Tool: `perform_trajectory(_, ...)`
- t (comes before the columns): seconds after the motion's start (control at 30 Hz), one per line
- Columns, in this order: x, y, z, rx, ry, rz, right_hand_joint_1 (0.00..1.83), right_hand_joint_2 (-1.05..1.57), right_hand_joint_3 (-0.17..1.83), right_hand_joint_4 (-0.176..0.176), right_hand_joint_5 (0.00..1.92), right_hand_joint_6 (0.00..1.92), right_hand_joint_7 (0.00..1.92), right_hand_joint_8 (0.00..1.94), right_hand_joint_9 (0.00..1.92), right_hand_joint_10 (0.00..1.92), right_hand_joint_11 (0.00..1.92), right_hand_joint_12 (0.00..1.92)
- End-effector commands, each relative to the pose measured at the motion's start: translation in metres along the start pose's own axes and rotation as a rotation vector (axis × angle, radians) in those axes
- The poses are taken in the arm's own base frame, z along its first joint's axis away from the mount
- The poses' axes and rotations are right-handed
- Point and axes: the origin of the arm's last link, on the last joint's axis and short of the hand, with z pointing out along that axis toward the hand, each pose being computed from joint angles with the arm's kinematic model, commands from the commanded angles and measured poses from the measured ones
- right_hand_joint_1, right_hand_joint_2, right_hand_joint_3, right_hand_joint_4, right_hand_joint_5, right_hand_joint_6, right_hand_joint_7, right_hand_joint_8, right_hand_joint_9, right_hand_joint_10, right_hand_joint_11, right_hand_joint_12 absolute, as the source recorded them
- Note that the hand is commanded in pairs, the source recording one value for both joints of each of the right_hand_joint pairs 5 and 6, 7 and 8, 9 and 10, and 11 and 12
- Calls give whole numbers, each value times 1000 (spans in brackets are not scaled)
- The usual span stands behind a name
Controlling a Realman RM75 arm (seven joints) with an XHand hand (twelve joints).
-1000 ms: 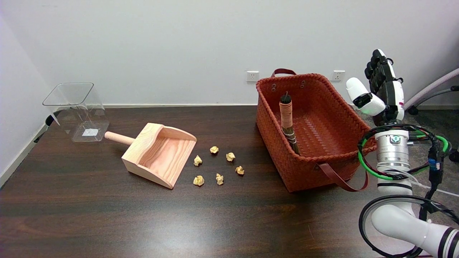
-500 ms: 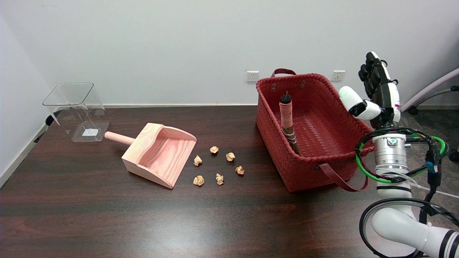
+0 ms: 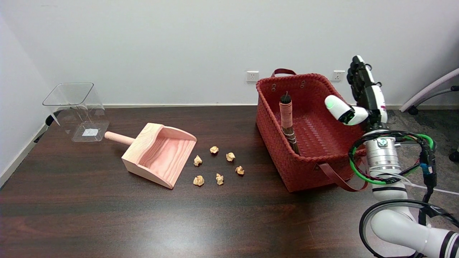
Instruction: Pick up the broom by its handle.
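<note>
The small broom point(image 3: 288, 123) stands tilted inside the red woven basket point(image 3: 272, 139), its cord-wrapped handle pointing up near the basket's left wall and its dark bristles down on the floor of the basket. My right hand point(image 3: 360, 96) is raised over the basket's right rim, fingers stretched up and thumb sticking out to the left, holding nothing. It is well to the right of the broom handle and touches nothing.
A wooden dustpan point(image 3: 157, 152) lies left of centre, with several crumpled paper balls point(image 3: 218, 165) between it and the basket. A clear plastic container point(image 3: 77, 111) stands at the far left. The basket's loose strap point(image 3: 340, 181) hangs at its front right corner.
My right hand and wrist have moved left and slightly down, from beside the basket to over its right rim. The broom and everything else stay put.
</note>
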Motion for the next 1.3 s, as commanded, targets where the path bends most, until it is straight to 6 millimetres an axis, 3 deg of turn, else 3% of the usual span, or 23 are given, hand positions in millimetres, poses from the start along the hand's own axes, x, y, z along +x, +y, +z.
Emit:
perform_trajectory(0.03,-44,-25,-21,-71,-214,55,941,-247,1180,0,98,98,68,68,98,98,98,98)
perform_trajectory(0.23,-57,-42,-36,-85,-299,-50,978,-398,1242,0,90,90,88,88,90,90,90,90)
perform_trajectory(0.47,-67,-43,-41,-130,-341,-83,989,-548,1264,0,57,57,112,112,57,57,57,57)
perform_trajectory(0.67,-79,-44,-34,-120,-359,-94,1012,-670,1269,0,28,28,128,128,28,28,28,28)
perform_trajectory(1.0,-99,-40,-19,-102,-398,-100,1015,-645,1247,0,68,68,125,125,68,68,68,68)
perform_trajectory(1.3,-116,-39,-18,-118,-446,-73,1017,-606,1244,0,86,86,108,108,86,86,86,86)
